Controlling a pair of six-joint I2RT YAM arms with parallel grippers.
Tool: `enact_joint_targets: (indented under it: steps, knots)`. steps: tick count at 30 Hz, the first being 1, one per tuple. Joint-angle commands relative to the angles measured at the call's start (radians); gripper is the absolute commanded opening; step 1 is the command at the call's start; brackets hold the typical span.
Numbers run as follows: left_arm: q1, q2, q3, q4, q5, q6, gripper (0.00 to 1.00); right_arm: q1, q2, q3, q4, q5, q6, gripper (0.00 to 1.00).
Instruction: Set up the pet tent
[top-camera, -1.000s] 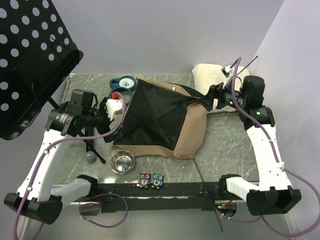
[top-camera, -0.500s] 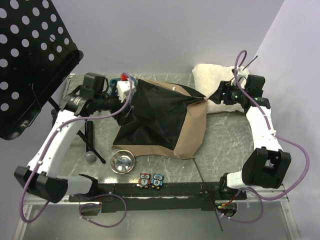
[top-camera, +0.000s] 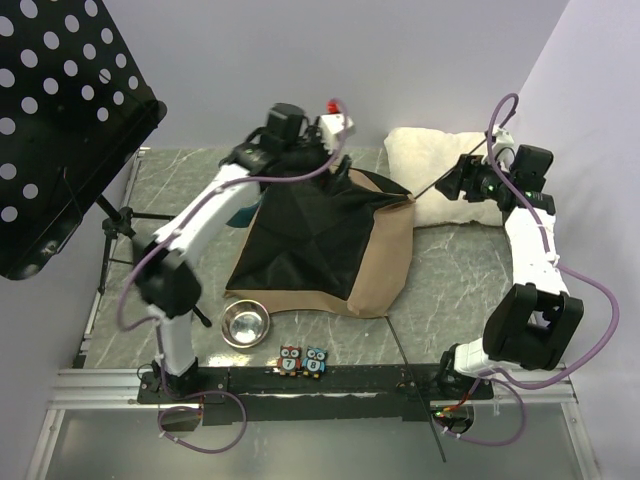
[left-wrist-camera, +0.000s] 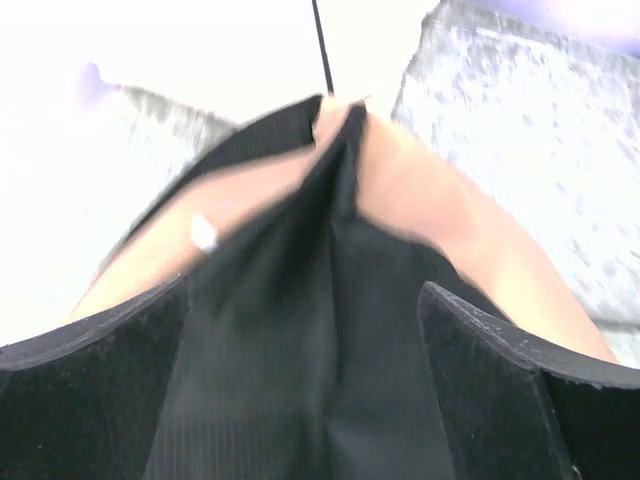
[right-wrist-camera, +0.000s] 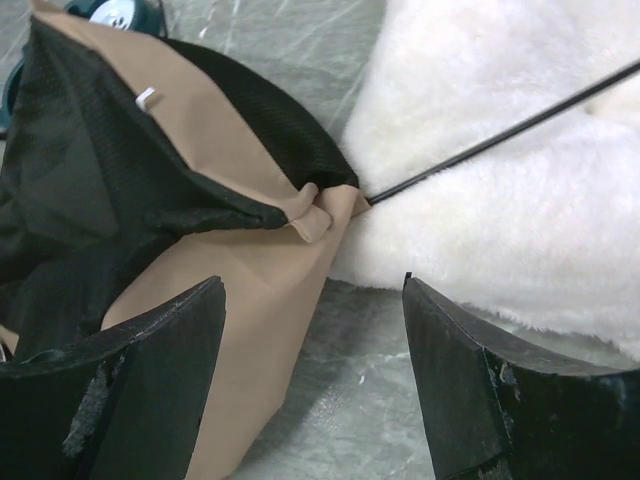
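Collapsed pet tent (top-camera: 385, 262) lies on the tabletop (top-camera: 465, 285), black panel (top-camera: 300, 230) up. Above its far edge the left hand (left-wrist-camera: 305, 300) hangs spread wide, gripping nothing. The right hand (right-wrist-camera: 312, 290), also spread and empty, sits near the corner where a thin pole (right-wrist-camera: 500, 130) crosses the white cushion (top-camera: 425, 160).

1. Two small owl figures (top-camera: 302, 361) stand side by side at the near edge of the table (top-camera: 460, 270). Each has a pale belly patch bearing a mark like a digit, too small to read.
2. A small white tag (right-wrist-camera: 146, 97) is sewn on the pet tent (top-camera: 320, 230); no lettering on it is legible.
3. Nothing else can be read.
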Motion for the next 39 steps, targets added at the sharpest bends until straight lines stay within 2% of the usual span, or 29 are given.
enact_joint_targets:
  steps: [1,4,9,16,21,28,34,38,39]
  knots:
    - [-0.028,0.157,0.113,0.178,0.090,-0.010,1.00,-0.002,-0.034,0.027,-0.012,-0.057,-0.094,0.78]
    - [-0.061,0.237,0.141,0.294,0.116,-0.006,1.00,-0.013,-0.054,-0.003,-0.009,-0.031,-0.118,0.78]
    - [-0.130,0.331,0.162,0.405,0.078,0.042,0.99,-0.048,-0.058,-0.030,0.014,-0.028,-0.091,0.79]
    - [-0.201,0.449,0.213,0.439,-0.008,0.220,0.88,-0.090,-0.025,-0.032,0.059,-0.031,-0.041,0.81]
    - [-0.236,0.562,0.318,0.414,-0.121,0.332,0.68,-0.116,-0.009,-0.027,0.066,-0.057,-0.025,0.82]
    - [-0.241,0.635,0.335,0.437,-0.259,0.436,0.47,-0.126,-0.020,-0.055,0.074,-0.083,-0.038,0.82]
    - [-0.241,0.659,0.337,0.433,-0.264,0.470,0.31,-0.126,-0.008,-0.053,0.073,-0.088,-0.041,0.82]
    - [-0.243,0.632,0.333,0.471,-0.241,0.432,0.02,-0.129,-0.001,-0.040,0.069,-0.077,-0.047,0.82]
    - [-0.240,0.612,0.317,0.500,-0.241,0.407,0.01,-0.131,0.002,-0.033,0.071,-0.076,-0.044,0.82]
